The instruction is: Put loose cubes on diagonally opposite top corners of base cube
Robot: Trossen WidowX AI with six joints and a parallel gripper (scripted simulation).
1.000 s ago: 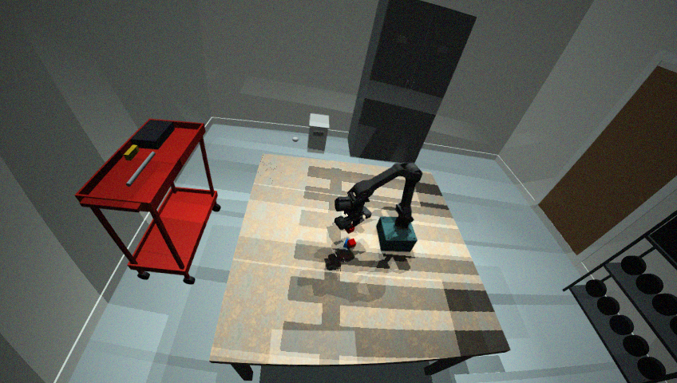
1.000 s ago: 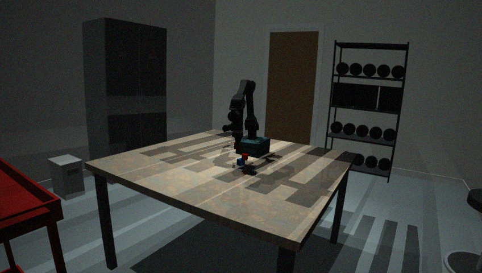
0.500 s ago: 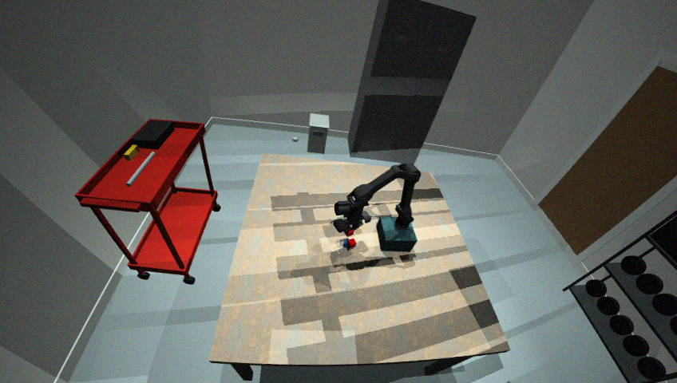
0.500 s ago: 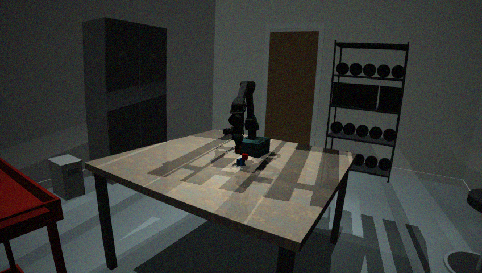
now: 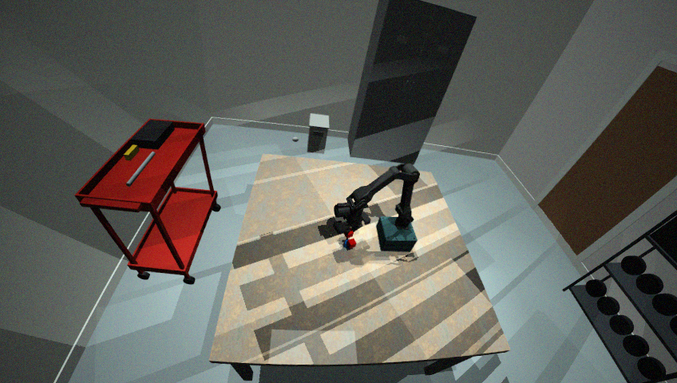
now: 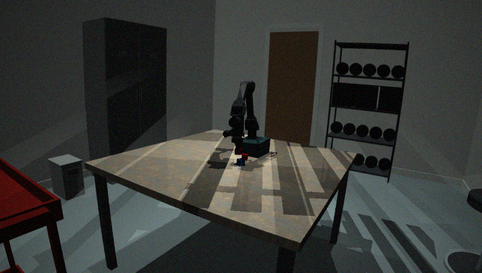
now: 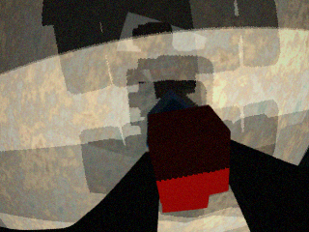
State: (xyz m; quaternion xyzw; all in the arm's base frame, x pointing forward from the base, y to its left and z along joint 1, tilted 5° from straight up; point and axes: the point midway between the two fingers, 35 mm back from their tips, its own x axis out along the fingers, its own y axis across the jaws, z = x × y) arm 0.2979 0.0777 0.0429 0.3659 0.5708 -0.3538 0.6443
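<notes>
one red metal cart (image 5: 164, 182) (image 6: 16, 195) stands at the far left in the top view, carrying one flat black box (image 5: 151, 132), one small yellow block (image 5: 131, 152) and one slim grey rod (image 5: 140, 168). next comes one small white ball (image 5: 294, 139) on the floor, then one grey bin with a pale top (image 5: 318, 120) (image 6: 66, 160). one mottled tan table with dark legs (image 5: 285, 189) (image 6: 152, 189) fills the middle.

on it there are three small cubes: one blue, two red. the blue base cube (image 5: 346, 244) (image 6: 240, 162) (image 7: 170, 102) sits on the table, and one loose red cube (image 5: 351, 242) (image 6: 244, 156) is on top of it, set off to one side. the other loose red cube (image 5: 350, 234) (image 7: 190, 140) is up in the black parallel-jaw gripper (image 5: 350, 233) (image 6: 237, 150) (image 7: 187, 154), whose fingers are partly open, closed against its sides. in the top view this cube shows close to the other two; whether it touches them i can't tell.

right of the cubes, one black jointed arm (image 5: 380, 183) (image 6: 250, 108) rises from one teal block (image 5: 386, 237) (image 6: 257, 148). behind is one tall dark cabinet (image 5: 408, 80) (image 6: 135, 67); farther right, one brown door (image 5: 612, 156) (image 6: 290, 84) and one black shelf rack (image 5: 617, 252) (image 6: 372, 45) with rows of round black things.
</notes>
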